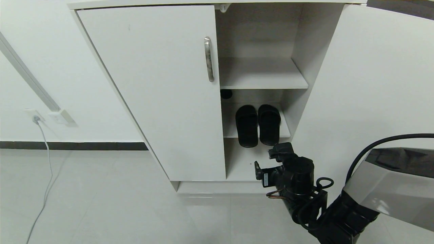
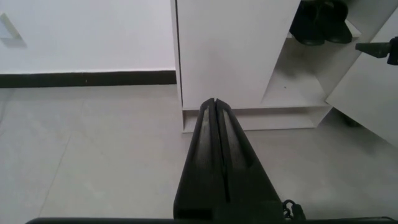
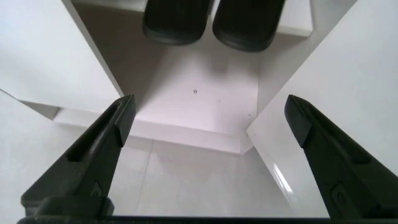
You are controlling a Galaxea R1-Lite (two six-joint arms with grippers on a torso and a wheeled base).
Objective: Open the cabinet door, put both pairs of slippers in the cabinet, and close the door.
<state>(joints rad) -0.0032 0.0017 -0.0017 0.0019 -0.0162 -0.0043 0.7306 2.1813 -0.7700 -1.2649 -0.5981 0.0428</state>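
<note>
Head view: black slippers (image 1: pixel 247 125) on cabinet shelf (image 1: pixel 229 122)

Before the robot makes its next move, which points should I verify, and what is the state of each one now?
1. The right cabinet door is swung open: ok.
2. One pair of black slippers lies on the middle shelf: ok.
3. Second pair inside: cannot tell; a dark thing shows behind the closed left door.
4. Slippers clear of the door's path: cannot tell; their heels overhang the shelf edge.
5. The right gripper is open and empty, before the bottom compartment: ok.
6. The left gripper is shut and empty, apart from both doors: ok.
</note>
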